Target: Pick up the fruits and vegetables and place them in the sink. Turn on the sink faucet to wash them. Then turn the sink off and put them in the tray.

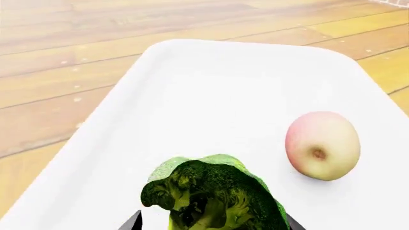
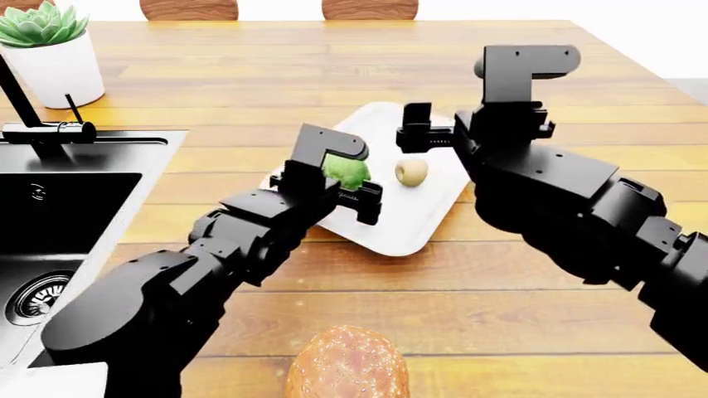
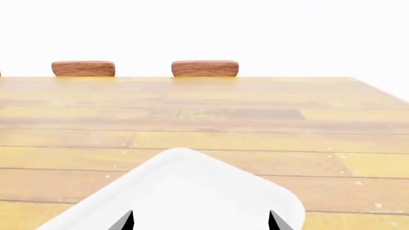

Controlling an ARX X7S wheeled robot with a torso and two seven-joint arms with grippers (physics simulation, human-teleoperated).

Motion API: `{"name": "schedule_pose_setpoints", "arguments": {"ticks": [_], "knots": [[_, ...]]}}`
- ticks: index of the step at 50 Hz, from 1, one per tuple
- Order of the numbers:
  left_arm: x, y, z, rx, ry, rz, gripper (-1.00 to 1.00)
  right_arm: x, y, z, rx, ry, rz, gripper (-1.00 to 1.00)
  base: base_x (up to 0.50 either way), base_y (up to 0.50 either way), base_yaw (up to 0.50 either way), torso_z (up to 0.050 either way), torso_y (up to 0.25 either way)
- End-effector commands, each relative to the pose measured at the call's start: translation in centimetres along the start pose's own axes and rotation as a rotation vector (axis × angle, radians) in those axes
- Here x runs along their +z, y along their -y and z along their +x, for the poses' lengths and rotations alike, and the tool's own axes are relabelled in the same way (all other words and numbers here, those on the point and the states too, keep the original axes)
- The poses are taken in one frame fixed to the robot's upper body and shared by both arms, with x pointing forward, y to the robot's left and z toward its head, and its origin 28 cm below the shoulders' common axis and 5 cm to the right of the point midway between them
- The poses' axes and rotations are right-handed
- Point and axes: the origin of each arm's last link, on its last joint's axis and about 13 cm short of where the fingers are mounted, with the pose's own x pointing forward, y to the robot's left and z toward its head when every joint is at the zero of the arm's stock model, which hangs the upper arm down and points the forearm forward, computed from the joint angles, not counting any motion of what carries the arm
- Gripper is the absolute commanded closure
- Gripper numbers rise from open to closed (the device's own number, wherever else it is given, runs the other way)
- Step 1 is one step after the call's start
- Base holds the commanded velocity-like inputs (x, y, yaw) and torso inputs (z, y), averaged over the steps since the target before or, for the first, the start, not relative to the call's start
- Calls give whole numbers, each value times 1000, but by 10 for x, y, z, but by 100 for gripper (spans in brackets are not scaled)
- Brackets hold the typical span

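The broccoli (image 1: 214, 196) sits low over the white tray (image 1: 211, 91), between the fingers of my left gripper (image 1: 212, 221). The jaws stand wide apart, and a gap shows on one side of the broccoli. The apple (image 1: 321, 145) lies on the tray beside it. In the head view the broccoli (image 2: 346, 172) and the apple (image 2: 412, 172) are side by side on the tray (image 2: 426, 224), with my left gripper (image 2: 345, 189) around the broccoli. My right gripper (image 2: 419, 133) hovers open and empty over the tray's far corner (image 3: 191, 182). The black sink (image 2: 66, 215) and its faucet (image 2: 33, 124) are at the left.
A burger bun (image 2: 346, 365) lies at the near edge of the wooden counter. A white plant pot (image 2: 50, 62) stands behind the faucet. Two chair backs (image 3: 83, 68) show beyond the counter's far edge.
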Motion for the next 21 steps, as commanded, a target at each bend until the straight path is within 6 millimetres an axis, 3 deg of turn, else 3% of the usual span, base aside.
{"name": "schedule_pose_setpoints", "arguments": {"ticks": [1, 12, 17, 21], "knots": [[12, -4, 1, 2, 39, 5, -100, -4, 1, 1, -1, -3, 9, -100, 0, 0, 0, 0, 0], [55, -4, -3, -20, 192, 22, -100, -3, 0, 0, 3, 1, 9, -100, 0, 0, 0, 0, 0], [73, -2, -22, -25, 275, 33, -100, -2, 0, 0, 4, 4, 10, -100, 0, 0, 0, 0, 0], [75, -1, -37, -4, 336, 40, -100, -1, 0, -1, 5, 16, 1, -100, 0, 0, 0, 0, 0]]}}
